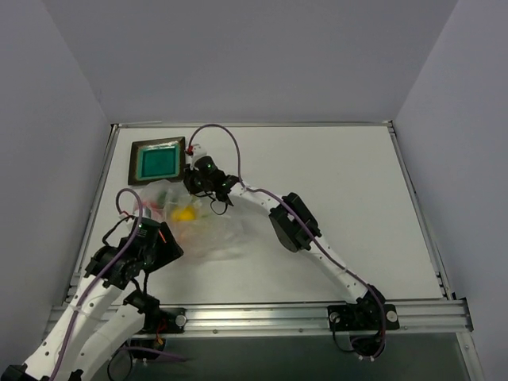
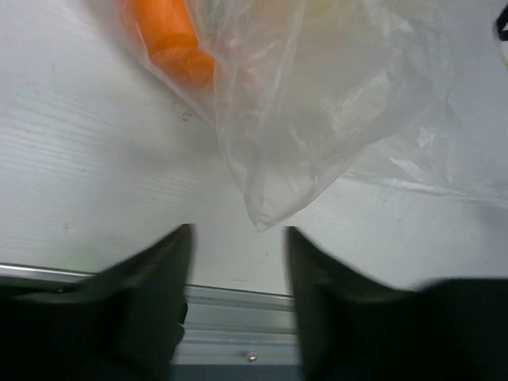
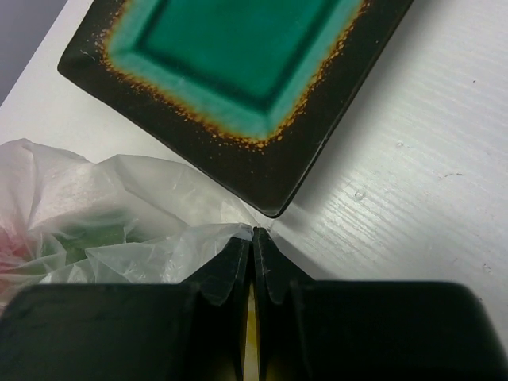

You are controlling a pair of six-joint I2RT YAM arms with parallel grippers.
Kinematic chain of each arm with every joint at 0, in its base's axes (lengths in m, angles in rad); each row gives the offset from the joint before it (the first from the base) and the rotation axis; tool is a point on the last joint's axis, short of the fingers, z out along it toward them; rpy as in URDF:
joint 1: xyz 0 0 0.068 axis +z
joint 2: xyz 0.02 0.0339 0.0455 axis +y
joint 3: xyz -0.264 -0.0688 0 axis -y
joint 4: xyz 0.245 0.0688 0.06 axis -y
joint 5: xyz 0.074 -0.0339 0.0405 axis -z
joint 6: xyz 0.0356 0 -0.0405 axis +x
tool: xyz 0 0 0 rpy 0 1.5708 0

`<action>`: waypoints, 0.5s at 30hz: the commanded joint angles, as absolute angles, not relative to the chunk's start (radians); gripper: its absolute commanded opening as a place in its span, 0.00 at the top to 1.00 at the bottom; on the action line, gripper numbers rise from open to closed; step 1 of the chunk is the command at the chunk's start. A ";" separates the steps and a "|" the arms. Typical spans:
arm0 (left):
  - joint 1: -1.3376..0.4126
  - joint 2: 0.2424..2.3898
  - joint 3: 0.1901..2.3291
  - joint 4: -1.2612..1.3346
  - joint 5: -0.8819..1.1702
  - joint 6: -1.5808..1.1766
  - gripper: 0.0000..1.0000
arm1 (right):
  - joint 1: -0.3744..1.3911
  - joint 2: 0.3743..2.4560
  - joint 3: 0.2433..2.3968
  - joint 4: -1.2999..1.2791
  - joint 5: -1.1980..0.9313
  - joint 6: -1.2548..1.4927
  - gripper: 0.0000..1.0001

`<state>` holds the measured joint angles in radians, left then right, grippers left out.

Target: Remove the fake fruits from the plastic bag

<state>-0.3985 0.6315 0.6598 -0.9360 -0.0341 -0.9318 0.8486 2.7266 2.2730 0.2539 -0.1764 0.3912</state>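
The clear crinkled plastic bag (image 1: 208, 230) lies left of the table's middle. A yellow fruit (image 1: 185, 213) shows through it in the top view. The left wrist view shows an orange fruit (image 2: 171, 40) inside the bag (image 2: 317, 103). In the right wrist view a green fruit (image 3: 87, 234) and a red one (image 3: 12, 248) blur through the film. My left gripper (image 2: 238, 230) stands open just short of the bag's near corner, with nothing between its fingers. My right gripper (image 3: 254, 232) is shut, pinching the bag's far edge (image 3: 159, 250) beside the tray.
A dark-framed square tray (image 1: 159, 144) with a teal centre sits at the back left, its corner (image 3: 274, 202) almost touching my right fingertips. A metal rail (image 2: 238, 305) runs along the table's near edge, right under my left gripper.
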 commanded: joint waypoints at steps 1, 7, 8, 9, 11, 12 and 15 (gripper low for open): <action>-0.405 0.666 0.823 -0.980 -0.090 -0.870 0.35 | 0.842 2.652 2.223 0.328 -0.185 0.385 1.00; -0.405 0.738 1.063 -0.983 -0.195 -0.678 0.25 | 0.841 2.550 2.129 0.367 -0.256 0.350 1.00; -0.405 0.752 1.074 -0.962 -0.192 -0.654 0.26 | 0.839 2.542 2.122 0.370 -0.262 0.344 1.00; -0.405 0.765 1.069 -0.933 -0.184 -0.640 0.25 | 0.839 2.534 2.105 0.377 -0.277 0.338 0.99; -0.405 0.825 1.051 -0.856 -0.172 -0.603 0.25 | 0.836 2.517 2.091 0.388 -0.301 0.342 0.97; -0.405 0.847 1.045 -0.833 -0.179 -0.592 0.26 | 0.835 2.511 2.083 0.400 -0.316 0.350 0.97; -0.405 0.925 1.017 -0.740 -0.276 -0.551 0.25 | 0.831 2.482 2.031 0.451 -0.339 0.380 0.97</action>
<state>-0.4004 0.8421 1.0363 -0.8471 -0.1871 -0.6418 0.8383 2.5805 2.0640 0.3595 -0.2813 0.3676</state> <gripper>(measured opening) 0.746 0.030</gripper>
